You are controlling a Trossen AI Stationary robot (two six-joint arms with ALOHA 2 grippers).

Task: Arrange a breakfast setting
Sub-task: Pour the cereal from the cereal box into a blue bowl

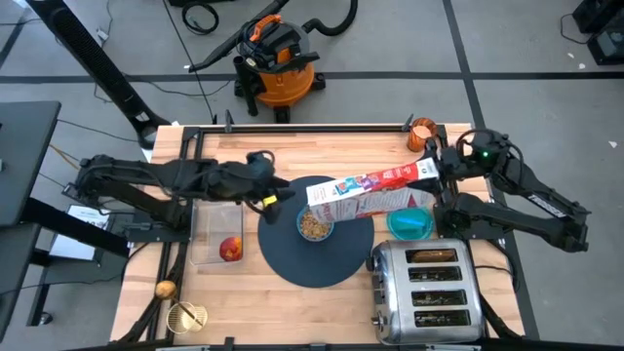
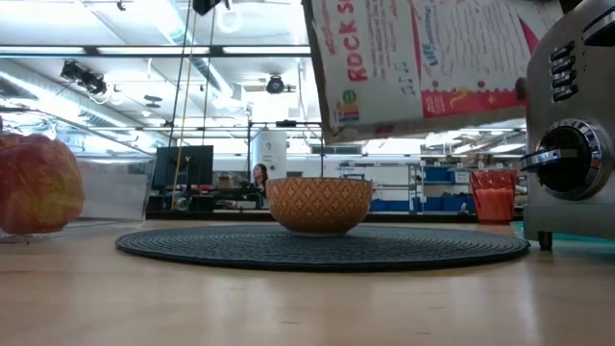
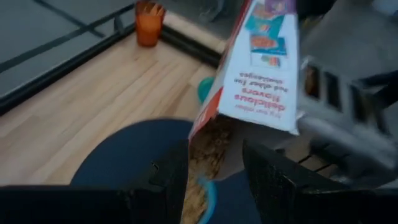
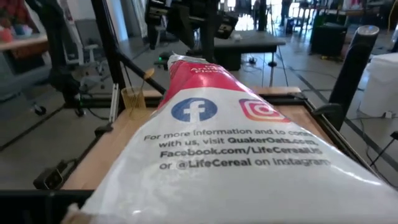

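1. While the left arm reaches in from the table's left edge, a red apple point(image 1: 230, 249) lies on the left part of the light wooden table point(image 1: 244, 292). It sits inside a clear rectangular plastic container point(image 1: 207, 234).
2. Near the front-left corner stands a gold-coloured metal object point(image 1: 185, 316), too small to tell what it is.
3. The left gripper point(image 1: 276, 198) hovers just left of the bowl, above the mat's rear-left edge. In the left wrist view its two dark fingers point(image 3: 163, 186) stand spread apart with nothing pinched between them.
4. A large dark slate-blue round mat point(image 1: 322, 263) lies flat at the table's middle.
5. A small round bowl with a light-blue rim point(image 1: 314, 226) stands upright on the middle of the mat, with brown cereal inside it.
6. A white-and-red cardboard cereal box point(image 1: 366, 190) hangs in the air, tilted down toward the left. Its open mouth is directly over the bowl, and cereal shows at the opening in the left wrist view.
7. A teal shallow dish point(image 1: 409, 224) rests on the table just right of the mat, partly under the box.
8. A silver metal toaster point(image 1: 426, 288) sits in front of the dish.
9. A copper-orange cup point(image 1: 422, 134) stands at the rear edge, well apart from the mat.
10. The right gripper point(image 1: 431, 171) is clamped on the raised right end of the box.
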